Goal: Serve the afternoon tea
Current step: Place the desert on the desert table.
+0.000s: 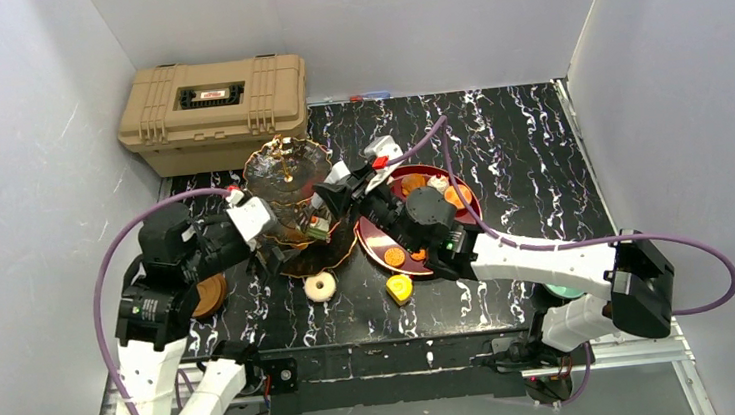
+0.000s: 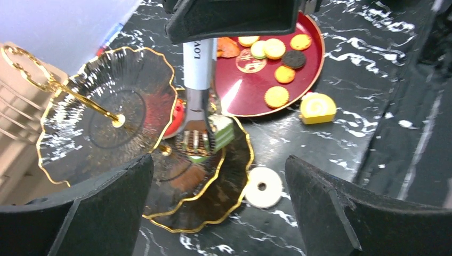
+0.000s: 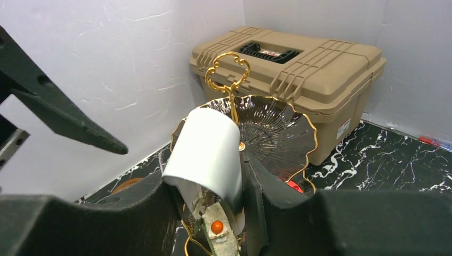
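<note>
Two grippers meet at the three-tier stand [image 2: 69,133]. R gripper [image 3: 209,181] is part-closed and clamped on the white handle of a pair of tongs, one finger each side of the handle.

Below R fingertips, the tongs' jaws grip a green-and-white cake slice [image 2: 221,133] w/ a small orange ball on top. The slice is over a lower tier of the stand, by the top tier's edge. Can't tell if it touches the tier.

L gripper [image 2: 218,170] is spread wide w/ nothing btw its fingers. The stand's lower gold rims lie btw and just beyond its fingertips.

Further beyond L fingertips, past the tongs, is a red tray [image 2: 250,90] w/ round biscuits [image 2: 277,97]. A white donut [image 2: 253,193] lies on the marble table [image 2: 373,80], near L gripper's tray-side finger and just beside the stand's bottom rim. A yellow roll cake [image 2: 318,106] sits just beside the tray rim.

Tan case [image 3: 320,74] is beyond R fingertips, behind the stand.
</note>
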Motion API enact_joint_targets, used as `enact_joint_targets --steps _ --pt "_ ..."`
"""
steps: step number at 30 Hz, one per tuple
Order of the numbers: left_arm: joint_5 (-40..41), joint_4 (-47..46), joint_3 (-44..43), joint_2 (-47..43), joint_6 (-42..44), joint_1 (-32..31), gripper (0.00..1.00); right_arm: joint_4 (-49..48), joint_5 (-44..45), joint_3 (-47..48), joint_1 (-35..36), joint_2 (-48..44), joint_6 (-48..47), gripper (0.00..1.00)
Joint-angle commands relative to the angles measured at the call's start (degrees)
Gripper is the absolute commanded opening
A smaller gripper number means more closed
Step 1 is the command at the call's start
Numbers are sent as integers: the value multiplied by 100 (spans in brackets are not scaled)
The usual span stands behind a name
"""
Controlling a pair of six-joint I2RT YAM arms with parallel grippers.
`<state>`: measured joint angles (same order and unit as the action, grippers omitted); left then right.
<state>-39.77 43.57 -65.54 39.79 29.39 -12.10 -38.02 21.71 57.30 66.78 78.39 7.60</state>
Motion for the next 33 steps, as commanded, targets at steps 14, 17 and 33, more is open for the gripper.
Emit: enact_joint_targets --steps 14,17,33 --pt "1629 -3021 1137 279 858 -1676 86 -680 -51 -14 87 62 113 46" --pt "1908 -3283 1228 350 876 -1703 83 -676 -74 0 98 63 113 46" --pt "1569 -3013 1226 662 793 -1770 46 -814 -160 90 198 139 -312 46"
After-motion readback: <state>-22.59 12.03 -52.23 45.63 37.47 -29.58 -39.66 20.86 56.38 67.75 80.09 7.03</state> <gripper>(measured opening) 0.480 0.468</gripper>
